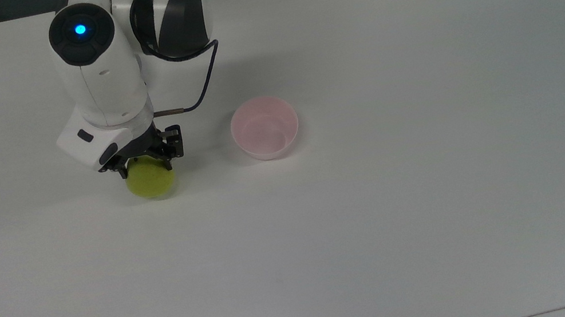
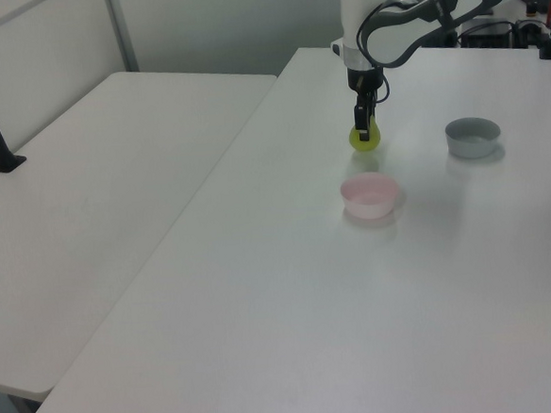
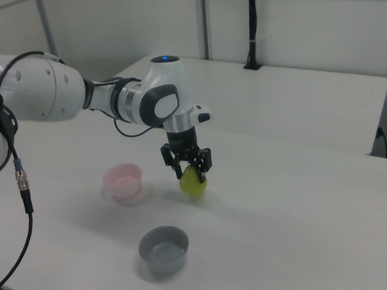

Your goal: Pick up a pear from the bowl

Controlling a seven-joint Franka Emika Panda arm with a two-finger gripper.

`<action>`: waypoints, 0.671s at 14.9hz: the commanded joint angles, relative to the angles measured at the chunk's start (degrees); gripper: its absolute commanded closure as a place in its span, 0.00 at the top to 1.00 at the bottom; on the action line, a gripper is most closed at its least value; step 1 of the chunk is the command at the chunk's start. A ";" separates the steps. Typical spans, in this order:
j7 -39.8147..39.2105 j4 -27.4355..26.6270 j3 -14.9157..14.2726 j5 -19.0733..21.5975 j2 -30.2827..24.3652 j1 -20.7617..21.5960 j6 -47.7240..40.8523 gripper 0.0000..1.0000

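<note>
The arm (image 1: 98,69) is glossy white, built of rounded segments with dark grey bands at the joints. A black round cap at the upper left of the top view carries 1 glowing blue light. A thin dark cable (image 1: 203,73) loops from the wrist. The gripper (image 1: 146,160) is black — 2 short fingers (image 3: 201,166) under a white block.
</note>
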 commanded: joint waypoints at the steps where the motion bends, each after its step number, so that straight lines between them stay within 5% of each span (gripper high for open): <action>1: -0.22 0.08 -0.23 -0.20 0.17 0.00 1.58 0.66; 10: 0.48 0.26 -0.23 -0.28 -3.15 0.26 -1.39 0.98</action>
